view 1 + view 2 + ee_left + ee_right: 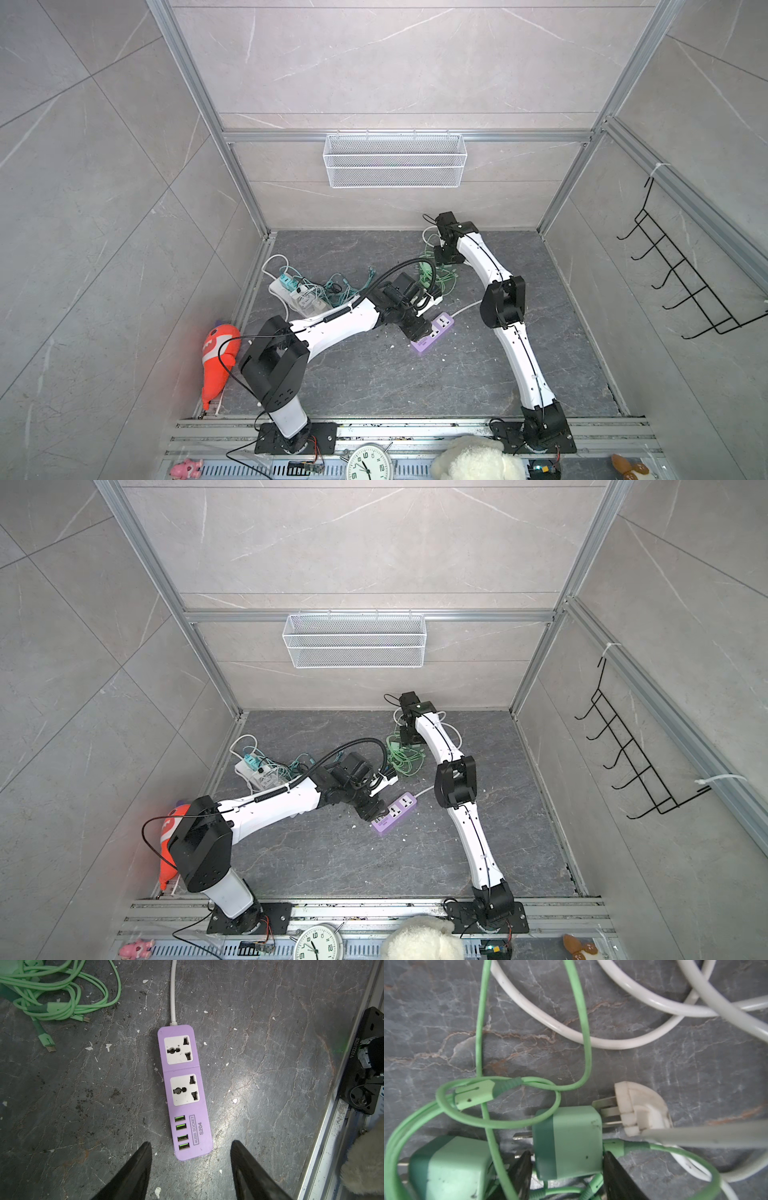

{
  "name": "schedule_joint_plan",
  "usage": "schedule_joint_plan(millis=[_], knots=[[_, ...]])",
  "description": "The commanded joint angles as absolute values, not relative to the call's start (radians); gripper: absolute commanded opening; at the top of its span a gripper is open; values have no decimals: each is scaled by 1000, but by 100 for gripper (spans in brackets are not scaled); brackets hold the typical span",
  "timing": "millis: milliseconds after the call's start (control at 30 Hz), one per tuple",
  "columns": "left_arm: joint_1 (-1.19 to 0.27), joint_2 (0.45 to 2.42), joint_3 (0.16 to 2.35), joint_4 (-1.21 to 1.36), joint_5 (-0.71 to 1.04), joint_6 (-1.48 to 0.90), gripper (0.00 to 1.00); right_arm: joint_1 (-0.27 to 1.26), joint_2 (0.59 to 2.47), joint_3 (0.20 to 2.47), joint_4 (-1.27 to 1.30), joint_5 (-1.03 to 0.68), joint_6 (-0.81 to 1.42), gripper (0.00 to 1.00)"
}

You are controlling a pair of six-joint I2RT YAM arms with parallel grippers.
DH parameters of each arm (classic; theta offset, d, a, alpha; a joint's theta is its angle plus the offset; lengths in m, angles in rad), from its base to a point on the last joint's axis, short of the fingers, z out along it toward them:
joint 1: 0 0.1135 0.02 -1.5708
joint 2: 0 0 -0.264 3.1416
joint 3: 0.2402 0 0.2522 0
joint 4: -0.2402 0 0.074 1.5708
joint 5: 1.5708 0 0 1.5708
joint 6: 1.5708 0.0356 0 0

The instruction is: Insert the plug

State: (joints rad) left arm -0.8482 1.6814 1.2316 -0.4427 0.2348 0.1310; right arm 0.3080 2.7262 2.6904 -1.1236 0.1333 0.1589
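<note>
Left gripper [190, 1142]: hanging low over the dark floor [83, 1095], jaws standing wide apart and gripping nothing.
Under it: the USB end of the purple power strip [185, 1093] is showing in the gap between the fingers [135, 1169].
Purple power strip: lying flat mid-floor, sockets facing up, its white cord [172, 991] running off from the far end.
Right gripper [566, 1155]: reaching down at the back of the floor, jaws sitting on either side of the green charger plug [568, 1140], close against its sides; I cannot tell whether they are pressing on it.
Green charger plug: lying on its side on the floor, prongs pointing sideways, well apart from the purple power strip in both top views.
Beside it: a second green charger [452, 1165] is lying near, and a white plug [639, 1105] is pointing its prongs at the charger's body.
Around: a green cable [586, 1043] is looping over the plug.
</note>
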Motion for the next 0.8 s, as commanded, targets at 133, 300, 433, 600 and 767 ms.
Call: schedule_joint_plan(millis=[133, 300, 433, 600, 767], knots=[[-841, 1675, 1233, -443, 215, 123, 64, 313, 2775, 2694, -1143, 83, 133, 43], [-830, 1681, 1222, -415, 183, 113, 63, 313, 2698, 2581, -1140, 77, 148, 34], [-816, 1695, 1233, -364, 131, 123, 63, 314, 2598, 2411, -1087, 98, 164, 32], [-782, 1739, 1261, -262, 115, 161, 65, 313, 2446, 2184, -999, 102, 176, 32], [-778, 1816, 1324, -207, 155, 264, 65, 311, 2348, 2031, -973, 103, 178, 31]])
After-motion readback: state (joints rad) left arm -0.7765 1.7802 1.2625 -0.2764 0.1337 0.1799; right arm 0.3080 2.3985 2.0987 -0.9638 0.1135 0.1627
